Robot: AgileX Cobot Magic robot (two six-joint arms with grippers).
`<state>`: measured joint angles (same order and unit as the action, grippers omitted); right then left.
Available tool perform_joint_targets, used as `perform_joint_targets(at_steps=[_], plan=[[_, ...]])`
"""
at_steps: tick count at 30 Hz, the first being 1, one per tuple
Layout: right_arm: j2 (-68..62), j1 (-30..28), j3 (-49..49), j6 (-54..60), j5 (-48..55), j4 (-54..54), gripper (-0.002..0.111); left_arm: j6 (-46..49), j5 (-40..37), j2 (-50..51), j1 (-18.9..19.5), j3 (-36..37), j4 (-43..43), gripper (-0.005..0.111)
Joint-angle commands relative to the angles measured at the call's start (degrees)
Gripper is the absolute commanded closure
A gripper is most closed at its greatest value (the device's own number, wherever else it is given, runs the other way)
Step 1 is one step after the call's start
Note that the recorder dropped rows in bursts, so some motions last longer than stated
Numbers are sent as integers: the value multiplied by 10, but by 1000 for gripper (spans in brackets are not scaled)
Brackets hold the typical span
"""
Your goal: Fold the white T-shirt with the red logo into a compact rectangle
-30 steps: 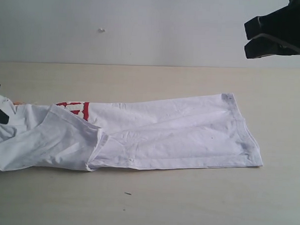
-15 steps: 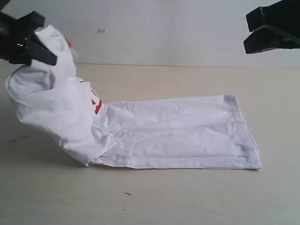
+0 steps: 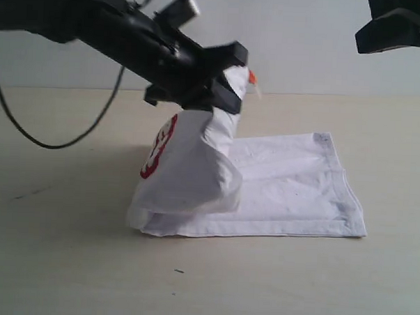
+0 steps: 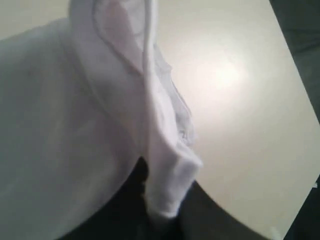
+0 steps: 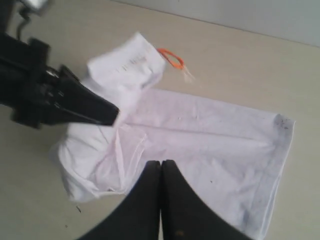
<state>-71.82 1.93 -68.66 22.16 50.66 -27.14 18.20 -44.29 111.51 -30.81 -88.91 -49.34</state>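
White T-shirt (image 3: 285, 182), collar end held off desk (image 3: 66, 263) by left tool (image 3: 226, 78) pinched on cloth, red logo (image 3: 158, 148) facing nine o'clock; right tool (image 5: 161, 165) closed, seemingly empty, at two o'clock.

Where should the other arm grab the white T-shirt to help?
Probably the hem corner, from above on the right arm's side: that end of the white T-shirt lies flat on the table, while the left gripper holds the other end up.

T-shirt (image 3: 245, 181) end hangs above its other half, flat on the table (image 3: 66, 263)
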Motion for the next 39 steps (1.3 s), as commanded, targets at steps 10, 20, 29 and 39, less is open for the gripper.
perform_joint_targets(at_steps=[10,20,29,39], plan=[[20,1,-3,-1,4,4,103,-61,-5,121,-51,-119,85,46],[-168,1,33,-150,-59,181,66,-151,2,-73,50,63,383,61],[-362,0,-11,-55,-132,72,66,-26,43,-204,205,249,287,61],[-450,-3,-44,18,-138,7,66,-6,83,-220,223,295,269,61]])
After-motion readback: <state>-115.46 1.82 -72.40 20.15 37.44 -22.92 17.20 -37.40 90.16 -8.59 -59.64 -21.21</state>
